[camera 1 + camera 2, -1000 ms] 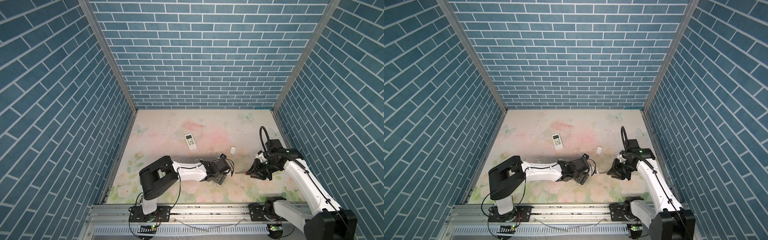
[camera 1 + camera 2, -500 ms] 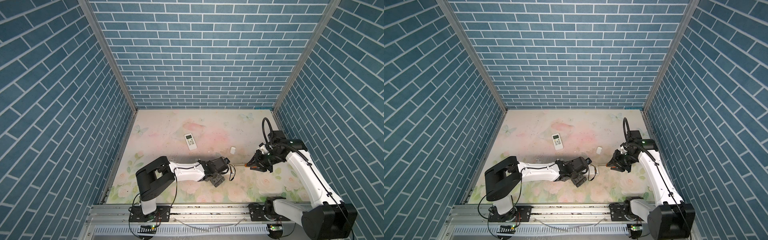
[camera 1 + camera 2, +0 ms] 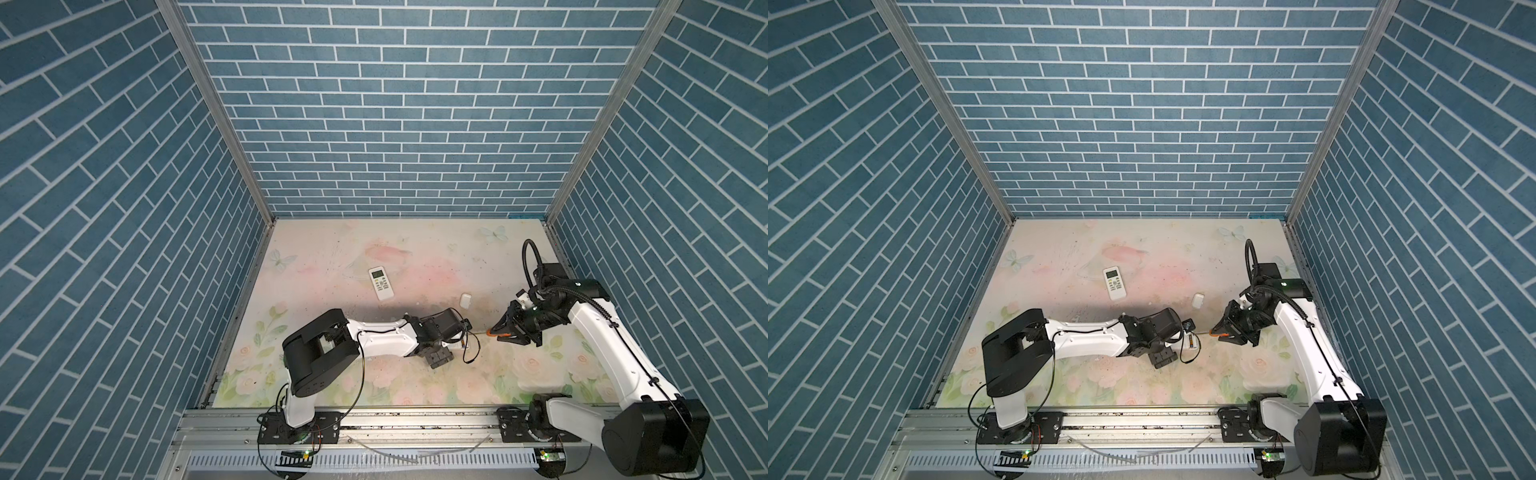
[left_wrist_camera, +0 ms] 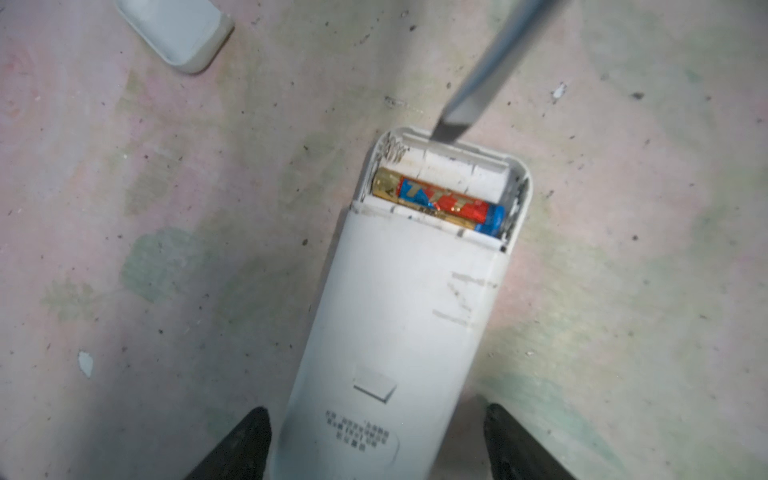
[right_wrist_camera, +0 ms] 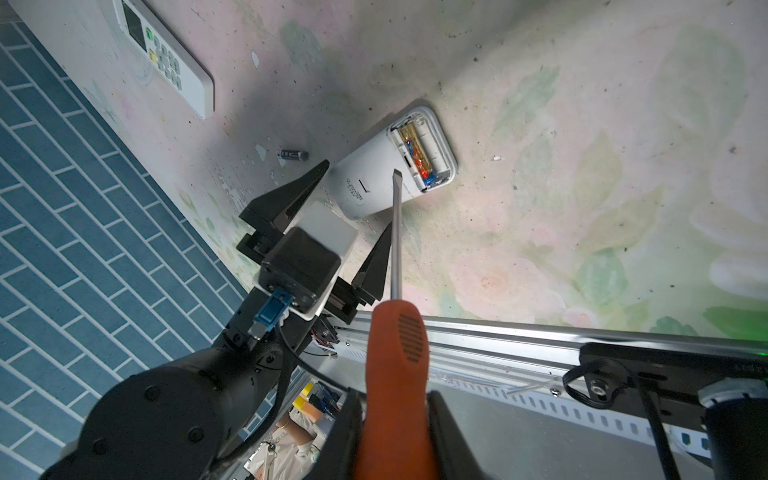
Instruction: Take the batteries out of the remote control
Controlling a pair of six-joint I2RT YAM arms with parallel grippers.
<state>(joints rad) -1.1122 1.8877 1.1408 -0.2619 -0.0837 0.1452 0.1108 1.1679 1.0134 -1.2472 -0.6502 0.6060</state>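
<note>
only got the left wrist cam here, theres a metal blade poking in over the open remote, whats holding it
Observer: The right gripper is shut on an orange-handled screwdriver; that blade is its shaft.
Operator: ok, any battery out already
Observer: Yes. One dark battery lies loose on the table, apart from the remote, near a finger of the left gripper.
Operator: other remotes around
Observer: One more. The second remote lies buttons up farther back, with neither gripper near it.
</note>
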